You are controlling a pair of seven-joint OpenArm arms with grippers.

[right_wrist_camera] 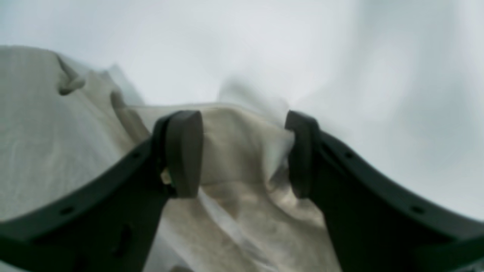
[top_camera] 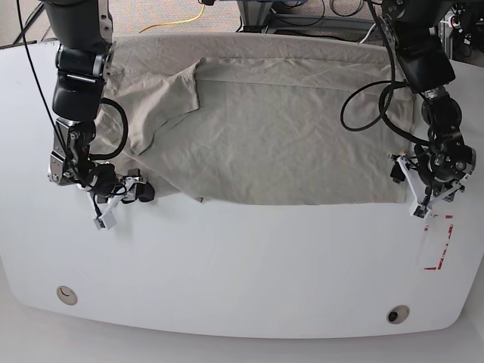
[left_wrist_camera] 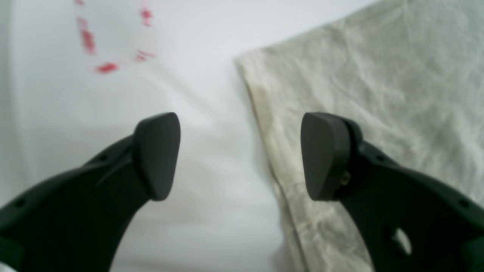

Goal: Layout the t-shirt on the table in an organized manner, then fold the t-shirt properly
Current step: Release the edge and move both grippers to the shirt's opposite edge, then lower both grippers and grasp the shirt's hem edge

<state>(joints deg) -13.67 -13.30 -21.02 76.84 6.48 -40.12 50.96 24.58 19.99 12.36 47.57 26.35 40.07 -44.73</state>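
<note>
Layout step in hand. T-shirt (top_camera: 265, 128) spread over far half of worktop (top_camera: 242, 265), left sleeve folded in. Right pincer (right_wrist_camera: 242, 155) wide, straddling raised cloth at near-left corner. Left pincer (left_wrist_camera: 240, 156) wide, empty, over near-right corner. Next, likely: close on corners, pull flat.

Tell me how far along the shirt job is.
Layout mostly done: the t-shirt lies spread on the table, one sleeve flipped over. In hand: right pincer open around bunched cloth; left pincer open at the edge. No fold visible.

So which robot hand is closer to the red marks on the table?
Left. The left gripper sits just above the red-outlined rectangle mark; the right gripper is across the white table, at the khaki-grey t-shirt's far corner.
</note>
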